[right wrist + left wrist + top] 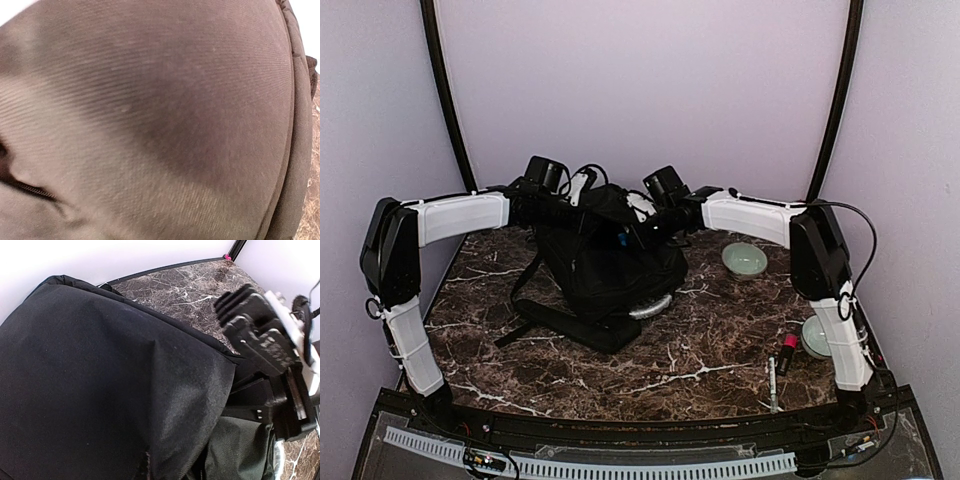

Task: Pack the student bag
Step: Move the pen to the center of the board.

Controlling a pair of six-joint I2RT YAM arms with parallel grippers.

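The dark brown marble desk [700, 370] with white veins carries everything. On it, midway between the left and right edges and closer to the far edge, stands the student bag [605, 260]: a large black soft fabric backpack, humped upward, with its black shoulder straps [535, 320] trailing toward the near-left and a grey-white trim [652, 308] curving along its near-right foot.

Only the top view shows the rest. A pale green round bowl [745, 260] sits right of the bag, well apart from it. A second pale bowl [813, 338] lies by the right edge, partly behind the right arm. Beside it are a small red-and-black cylinder [787, 350] and a slim pale stick [772, 380].

The left wrist view adds the bag's finely ribbed weave, a patch of desk beyond it, and the right arm's black wrist block [260, 340] against the fabric. The right wrist view is filled by blurred fabric with a zip line at its lower left.

The left arm's fingers [588, 200] and the right arm's fingers [638, 212] meet the bag's top from either side. Both pairs are closed, pinching its fabric and hidden in it.
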